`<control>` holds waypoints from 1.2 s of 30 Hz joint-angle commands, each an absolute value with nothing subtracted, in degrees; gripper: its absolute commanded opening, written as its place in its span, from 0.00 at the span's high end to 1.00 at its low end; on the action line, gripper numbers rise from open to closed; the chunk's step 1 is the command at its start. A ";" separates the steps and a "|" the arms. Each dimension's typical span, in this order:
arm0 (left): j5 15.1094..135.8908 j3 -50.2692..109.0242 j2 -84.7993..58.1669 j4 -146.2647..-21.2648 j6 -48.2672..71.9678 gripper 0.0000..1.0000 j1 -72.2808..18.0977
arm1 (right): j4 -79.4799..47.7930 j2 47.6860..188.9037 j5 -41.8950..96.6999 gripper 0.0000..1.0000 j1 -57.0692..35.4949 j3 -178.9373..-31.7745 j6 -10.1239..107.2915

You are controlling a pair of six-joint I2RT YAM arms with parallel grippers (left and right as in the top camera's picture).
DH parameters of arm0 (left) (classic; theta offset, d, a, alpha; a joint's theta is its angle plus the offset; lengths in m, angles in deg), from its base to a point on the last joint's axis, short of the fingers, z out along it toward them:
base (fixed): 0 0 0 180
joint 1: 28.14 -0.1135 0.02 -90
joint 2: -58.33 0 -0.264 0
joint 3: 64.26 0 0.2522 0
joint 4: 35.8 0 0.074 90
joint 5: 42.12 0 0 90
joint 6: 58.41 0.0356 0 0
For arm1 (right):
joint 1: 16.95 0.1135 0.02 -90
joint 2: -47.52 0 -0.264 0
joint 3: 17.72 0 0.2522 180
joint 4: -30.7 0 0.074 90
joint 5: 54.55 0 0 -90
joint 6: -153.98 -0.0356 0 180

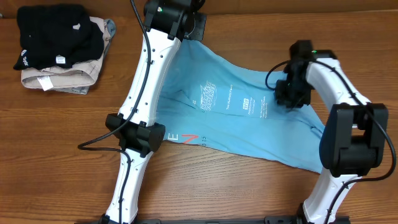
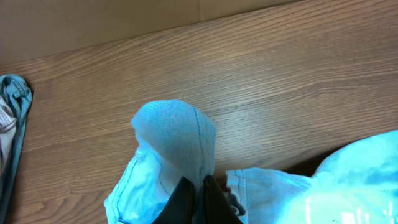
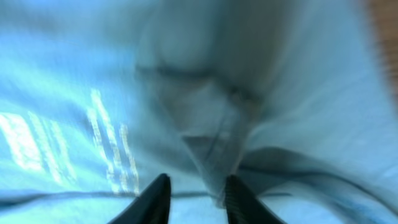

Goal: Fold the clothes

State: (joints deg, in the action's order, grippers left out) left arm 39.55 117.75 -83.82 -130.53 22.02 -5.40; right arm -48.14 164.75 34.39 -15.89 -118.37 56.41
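The sky-blue T-shirt [image 1: 233, 109] lies spread across the middle of the table, with white logos and a red mark near its front left edge. My left gripper [image 2: 198, 186] is shut on a raised fold of the shirt [image 2: 174, 137] at the shirt's far left corner. My right gripper [image 3: 198, 186] is open over the shirt's right part [image 3: 205, 93], with a rumpled fold between its fingers; the view is blurred. In the overhead view the right gripper [image 1: 290, 94] sits on the shirt next to the logos.
A black folded garment [image 1: 56, 34] lies on a beige folded garment [image 1: 62, 78] at the back left of the table. Bare wood [image 1: 56, 155] shows at the front left. A black cable [image 1: 93, 144] trails from the left arm.
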 commanded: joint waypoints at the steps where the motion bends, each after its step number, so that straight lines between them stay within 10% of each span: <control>1: 40.22 117.99 -83.95 -130.07 20.82 0.96 -5.68 | -48.44 163.86 37.10 0.62 -15.50 -117.48 54.27; 36: 40.22 117.99 -83.95 -130.35 20.82 0.96 -5.68 | -23.48 159.66 25.47 0.59 -22.19 -105.74 54.94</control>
State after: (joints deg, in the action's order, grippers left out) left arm 39.72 117.75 -83.82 -130.24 22.02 -5.40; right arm -24.27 161.15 26.21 -22.32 -106.07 55.10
